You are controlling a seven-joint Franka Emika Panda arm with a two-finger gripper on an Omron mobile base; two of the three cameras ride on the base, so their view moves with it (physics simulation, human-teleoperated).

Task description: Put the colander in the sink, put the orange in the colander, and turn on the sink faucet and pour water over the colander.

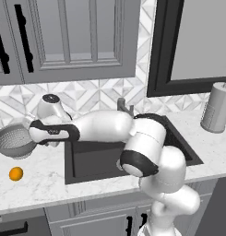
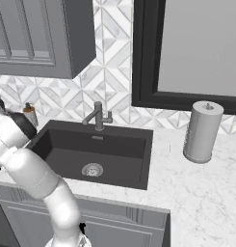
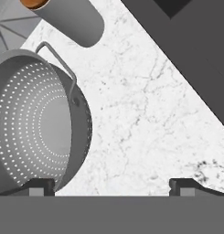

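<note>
The colander (image 1: 13, 140) is a silver pierced bowl on the marble counter, left of the dark sink (image 1: 93, 163). My gripper (image 1: 39, 139) hovers at its right rim. In the hand view the gripper (image 3: 112, 187) is open, its fingertips (image 3: 40, 186) wide apart, and the colander (image 3: 35, 128) has its rim and wire handle just inside the left tip. The orange (image 1: 15, 174) lies on the counter in front of the colander. The faucet (image 2: 98, 116) stands behind the sink (image 2: 114, 144), whose drain (image 2: 92, 170) shows; no water runs.
A grey soap pump bottle (image 2: 29, 113) stands at the sink's back left corner, near the colander, and shows as the bottle (image 3: 72, 18) in the hand view. A paper towel roll (image 2: 202, 131) stands right of the sink. Cabinets hang above.
</note>
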